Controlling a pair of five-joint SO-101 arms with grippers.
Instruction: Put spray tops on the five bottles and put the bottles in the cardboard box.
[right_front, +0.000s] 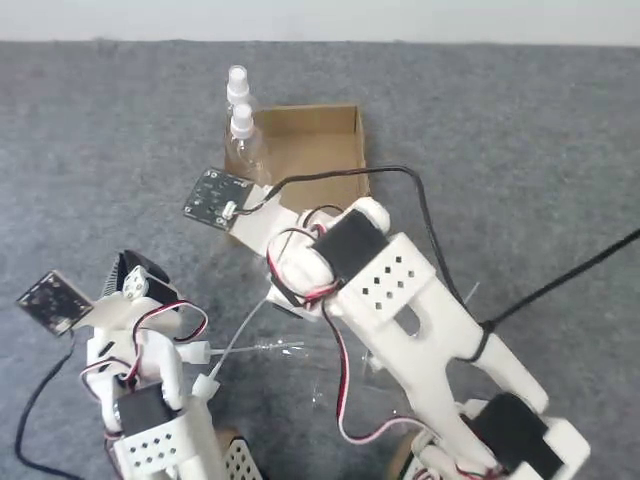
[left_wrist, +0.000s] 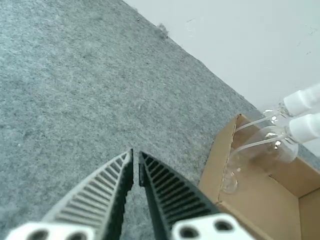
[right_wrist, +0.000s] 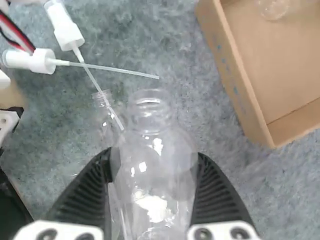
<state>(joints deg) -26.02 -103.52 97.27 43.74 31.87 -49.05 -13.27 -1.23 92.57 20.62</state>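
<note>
Two clear plastic bottles (right_front: 245, 152) with white spray tops stand in the brown cardboard box (right_front: 325, 140), at its left side. A third clear bottle with no top (right_wrist: 150, 140) sits squeezed in the right gripper (right_wrist: 154, 161). Two loose white spray tops with thin tubes (right_front: 204, 356) lie on the near left.

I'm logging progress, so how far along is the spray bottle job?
Done: two capped bottles stand in the cardboard box. In hand: the right gripper holds an uncapped bottle, and the left gripper is shut and empty. Left: two loose spray tops and another open bottle lie on the carpet, so at least those two bottles need tops and boxing.
</note>
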